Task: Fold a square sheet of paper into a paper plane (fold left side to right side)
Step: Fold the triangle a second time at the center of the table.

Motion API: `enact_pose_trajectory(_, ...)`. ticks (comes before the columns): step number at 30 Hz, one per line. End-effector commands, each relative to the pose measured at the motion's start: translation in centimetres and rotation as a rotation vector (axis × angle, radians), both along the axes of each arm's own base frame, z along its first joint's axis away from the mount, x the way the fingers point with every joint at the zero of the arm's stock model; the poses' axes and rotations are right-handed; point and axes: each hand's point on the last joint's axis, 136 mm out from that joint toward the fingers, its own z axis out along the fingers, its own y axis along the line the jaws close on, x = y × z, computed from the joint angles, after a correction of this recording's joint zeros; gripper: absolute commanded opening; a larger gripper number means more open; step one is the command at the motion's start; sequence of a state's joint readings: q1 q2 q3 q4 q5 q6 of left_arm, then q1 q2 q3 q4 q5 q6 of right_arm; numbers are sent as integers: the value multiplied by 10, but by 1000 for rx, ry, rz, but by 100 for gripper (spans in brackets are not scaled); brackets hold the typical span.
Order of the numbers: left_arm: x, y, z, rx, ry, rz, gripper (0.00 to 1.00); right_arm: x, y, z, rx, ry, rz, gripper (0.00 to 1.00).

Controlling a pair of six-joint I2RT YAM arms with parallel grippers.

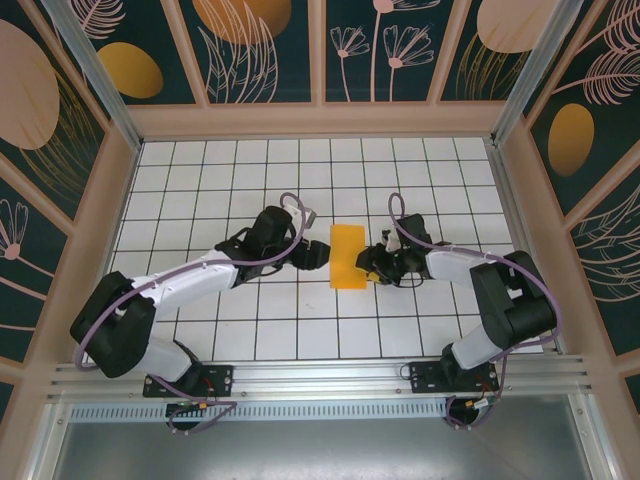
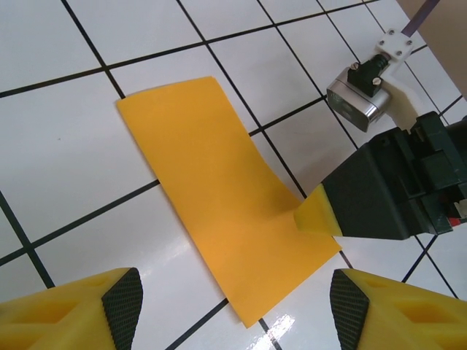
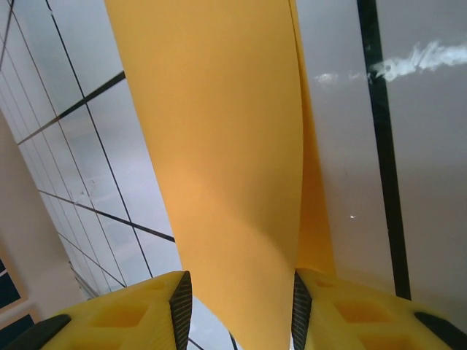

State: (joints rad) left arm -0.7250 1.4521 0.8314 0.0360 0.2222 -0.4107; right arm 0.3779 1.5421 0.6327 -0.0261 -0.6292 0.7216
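From above, the thin orange-yellow folded paper sheet (image 1: 347,256) is seen mid-table, pinched at its three-o'clock edge by the right gripper (image 1: 371,265), apparently to steady the fold; the left gripper (image 2: 233,302) is held wide open, empty, at nine o'clock; the paper is seen clamped between right fingers (image 3: 300,310).

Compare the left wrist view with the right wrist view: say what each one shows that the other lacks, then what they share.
Left wrist: the sheet of paper as a whole narrow rectangle lying on the tiles, the right gripper pressing its right edge, and the left gripper open and off the paper.

Right wrist: the paper's edge close up, two layers parted slightly, running between the right gripper's fingertips.

Both: the same orange-yellow paper and the white tiled table.
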Motion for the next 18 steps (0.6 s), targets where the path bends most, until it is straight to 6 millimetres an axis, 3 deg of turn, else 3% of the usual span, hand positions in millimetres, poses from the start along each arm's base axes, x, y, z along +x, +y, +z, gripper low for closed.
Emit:
enact_pose_trajectory(1,-2,-1,12,-31,-55,-29,71,8,6,2,42,-4,2,42)
enact_pose_trajectory(7,-8,0,16,-36,-74,-45,71,10,5,-1,47,11,-4,43)
enact_pose_trajectory(18,-39,-25,17,-6,-126,-167,72,36,6,17,67,-34,2,42)
